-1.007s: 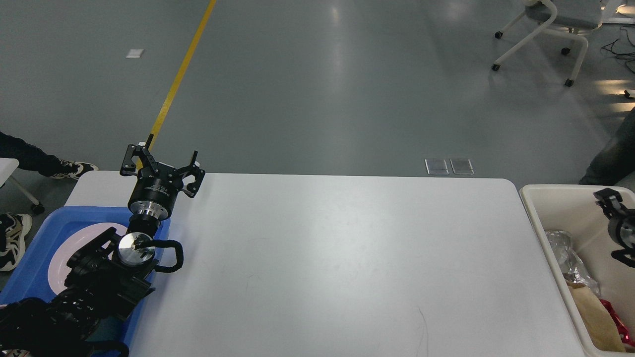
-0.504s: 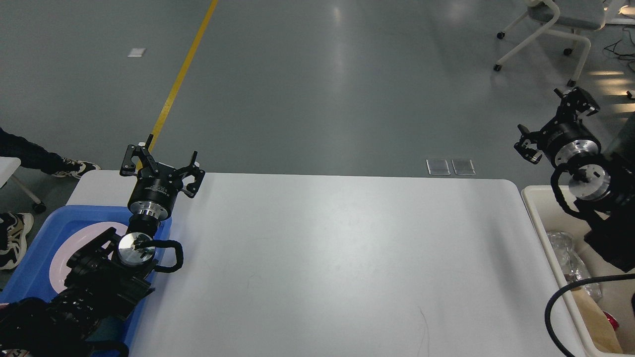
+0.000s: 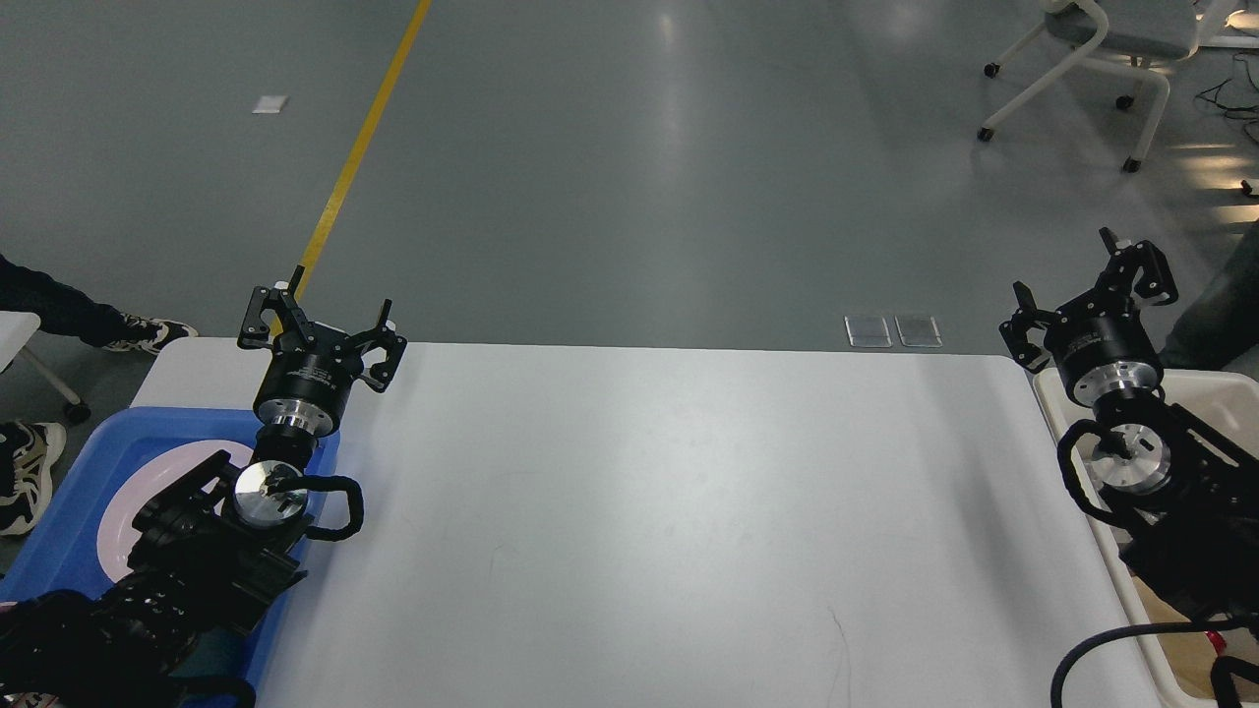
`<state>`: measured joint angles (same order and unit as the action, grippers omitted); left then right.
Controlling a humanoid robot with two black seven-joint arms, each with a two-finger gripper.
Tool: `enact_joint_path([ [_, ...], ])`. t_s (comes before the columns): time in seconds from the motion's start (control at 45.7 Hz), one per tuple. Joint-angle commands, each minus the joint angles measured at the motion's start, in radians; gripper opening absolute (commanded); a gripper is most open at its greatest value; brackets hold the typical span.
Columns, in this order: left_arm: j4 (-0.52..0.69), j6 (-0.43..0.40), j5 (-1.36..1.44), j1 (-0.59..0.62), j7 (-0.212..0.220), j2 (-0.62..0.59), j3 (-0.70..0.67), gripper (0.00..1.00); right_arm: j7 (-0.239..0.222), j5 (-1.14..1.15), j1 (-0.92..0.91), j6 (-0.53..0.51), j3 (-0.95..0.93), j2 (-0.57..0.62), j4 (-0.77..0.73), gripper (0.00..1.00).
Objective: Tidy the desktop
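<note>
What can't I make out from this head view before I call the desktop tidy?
- Cream bin: its contents are mostly hidden by the right arm, and the frame's right edge cuts it off.
- Pink plate in the blue tray: the left arm covers its near half.
- Desktop: its near edge lies below the frame.

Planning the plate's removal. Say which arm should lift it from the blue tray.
Left. The left gripper hangs open beside the tray holding the plate; the right gripper is across the desktop.

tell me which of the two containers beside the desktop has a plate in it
The blue tray at the left, under the left gripper's arm; it holds a pink plate. The cream bin at the right shows none.
</note>
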<state>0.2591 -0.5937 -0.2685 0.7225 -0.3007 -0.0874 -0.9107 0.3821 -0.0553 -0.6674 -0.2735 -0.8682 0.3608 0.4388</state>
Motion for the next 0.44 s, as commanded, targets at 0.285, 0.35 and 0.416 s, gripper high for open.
enact_joint_path([
  [0.285, -0.001, 0.000, 0.000, 0.000, 0.000, 0.000, 0.001, 0.97, 0.121, 0.000, -0.017, -0.007, 0.126, 0.010, -0.003, 1.00],
  [0.35, 0.000, 0.000, 0.000, 0.000, 0.000, 0.000, 0.001, 0.97, 0.121, 0.000, -0.017, -0.007, 0.123, 0.009, -0.005, 1.00],
  [0.416, 0.000, 0.000, 0.000, 0.000, 0.000, 0.000, 0.000, 0.97, 0.123, 0.000, -0.018, -0.006, 0.120, 0.009, -0.017, 1.00],
])
